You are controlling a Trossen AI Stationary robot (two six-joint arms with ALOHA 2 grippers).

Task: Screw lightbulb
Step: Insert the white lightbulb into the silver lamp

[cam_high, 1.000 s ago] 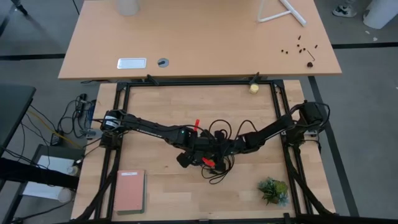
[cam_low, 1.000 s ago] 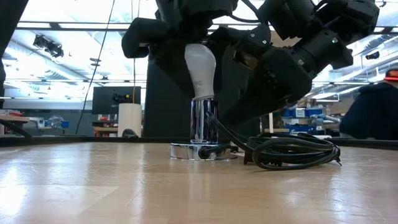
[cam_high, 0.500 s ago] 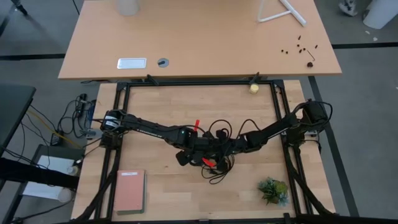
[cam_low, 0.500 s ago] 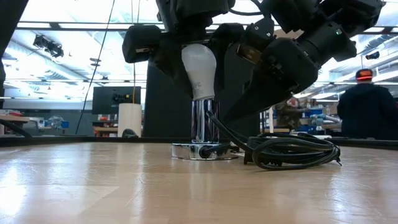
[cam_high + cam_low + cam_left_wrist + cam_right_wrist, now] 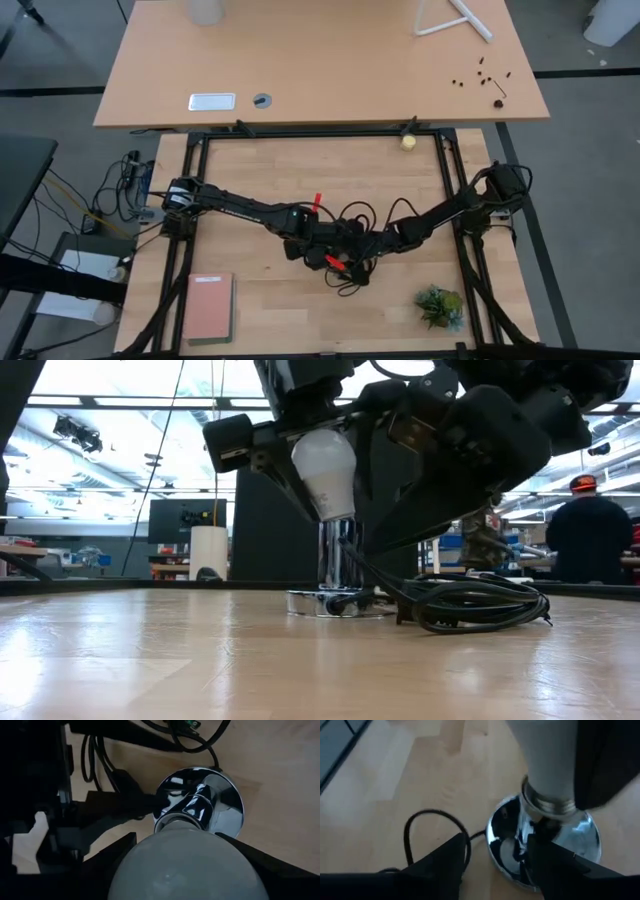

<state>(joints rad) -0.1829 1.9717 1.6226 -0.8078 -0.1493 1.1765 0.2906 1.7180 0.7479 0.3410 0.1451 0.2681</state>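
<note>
Since 1 second ago the white frosted pear-shaped lightbulb [image 5: 325, 472] has tilted; the left gripper [image 5: 322, 445] holds it above the chrome socket [image 5: 340, 565], beside which the right gripper [image 5: 492, 865] is open.

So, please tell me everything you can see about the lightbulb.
The lightbulb is white, frosted and pear-shaped, with a metal threaded base. The left gripper holds it by the wide end. It hangs tilted, base down, at the mouth of the chrome socket; the right gripper is open beside that socket.
</note>
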